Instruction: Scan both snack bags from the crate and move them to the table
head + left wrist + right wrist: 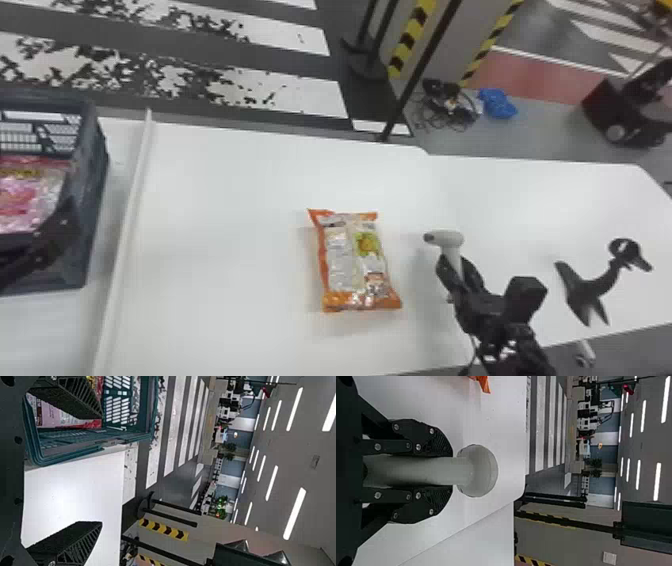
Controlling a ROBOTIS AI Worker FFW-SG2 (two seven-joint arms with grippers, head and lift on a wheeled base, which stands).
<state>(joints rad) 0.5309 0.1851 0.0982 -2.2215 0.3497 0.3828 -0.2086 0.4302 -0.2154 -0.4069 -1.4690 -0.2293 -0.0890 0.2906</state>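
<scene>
My right gripper (456,270) is shut on the handle of the white scanner (446,238), right of the orange snack bag (352,262), which lies flat on the white table (215,215). From the right wrist, both fingers of that gripper (449,471) hug the pale handle of the scanner (476,471). At the left edge, my left gripper (55,230) is at the dark crate (92,200), where a pink snack bag (30,197) lies inside. The left wrist view has this gripper (101,471) open, one finger in front of the crate (79,453), the other over white tabletop.
A raised white strip (131,200) runs along the table between crate and orange bag. At the table's right stands a black curved stand (595,285). Beyond the far edge are a thin dark pole (415,75) and striped posts.
</scene>
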